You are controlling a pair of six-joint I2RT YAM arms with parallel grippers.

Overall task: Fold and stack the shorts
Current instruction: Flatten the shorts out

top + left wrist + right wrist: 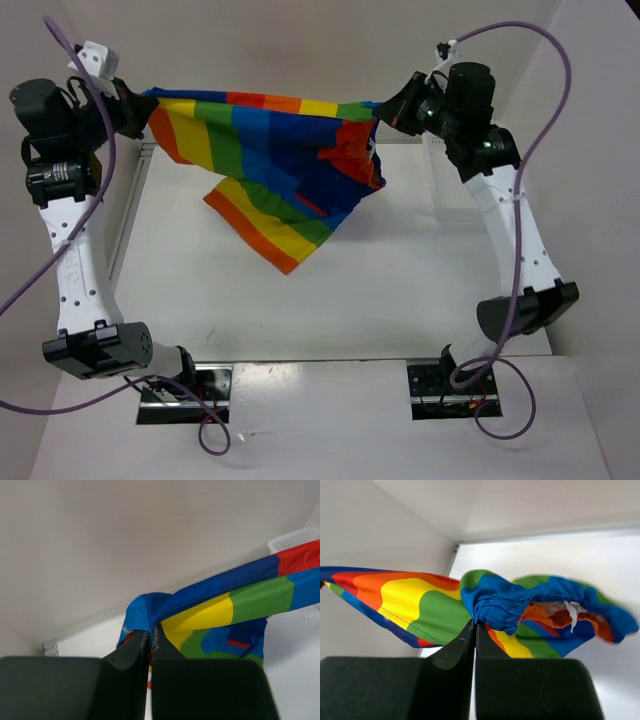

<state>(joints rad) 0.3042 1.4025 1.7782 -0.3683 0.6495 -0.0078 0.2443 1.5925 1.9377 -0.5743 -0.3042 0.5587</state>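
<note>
Shorts [270,140] aloft above white table [400,290], plain pale walls [300,40] behind.

Robot lab test cell, plain white counter [400,300] boxed by white panel walls [300,40], left arm [75,260] and right arm [520,240] bolted on metal base plates [215,385], purple cables [566,70] trailing loose.

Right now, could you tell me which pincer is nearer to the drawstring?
Right. The right pincer grips the shorts close to the drawstring; the left pincer holds their opposite end.
</note>
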